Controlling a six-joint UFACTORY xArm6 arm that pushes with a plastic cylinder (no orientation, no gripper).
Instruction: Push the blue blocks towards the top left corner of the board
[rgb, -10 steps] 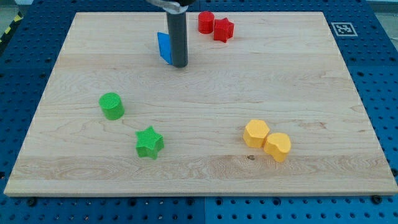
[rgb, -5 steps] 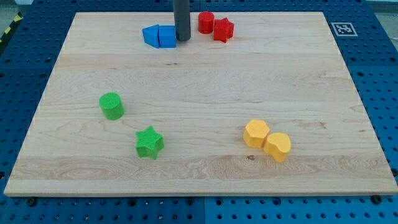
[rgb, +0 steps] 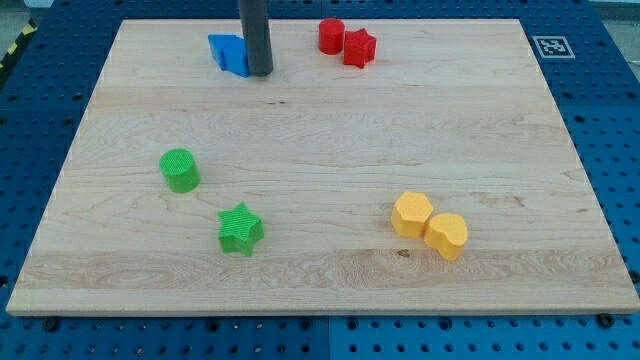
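Two blue blocks (rgb: 229, 52) sit pressed together near the view's top, left of centre; their shapes are hard to make out and the rod hides part of the right one. My tip (rgb: 260, 72) rests on the wooden board (rgb: 320, 130), touching the right side of the blue pair. The dark rod rises straight out of the view's top.
A red cylinder (rgb: 331, 35) and a red star-like block (rgb: 359, 47) sit at the top, right of my tip. A green cylinder (rgb: 180, 170) and a green star (rgb: 240, 229) lie at lower left. Two yellow blocks (rgb: 429, 225) lie at lower right.
My tip has moved up and then left along the top of the board. The blue blocks have slid left and slightly up with it.
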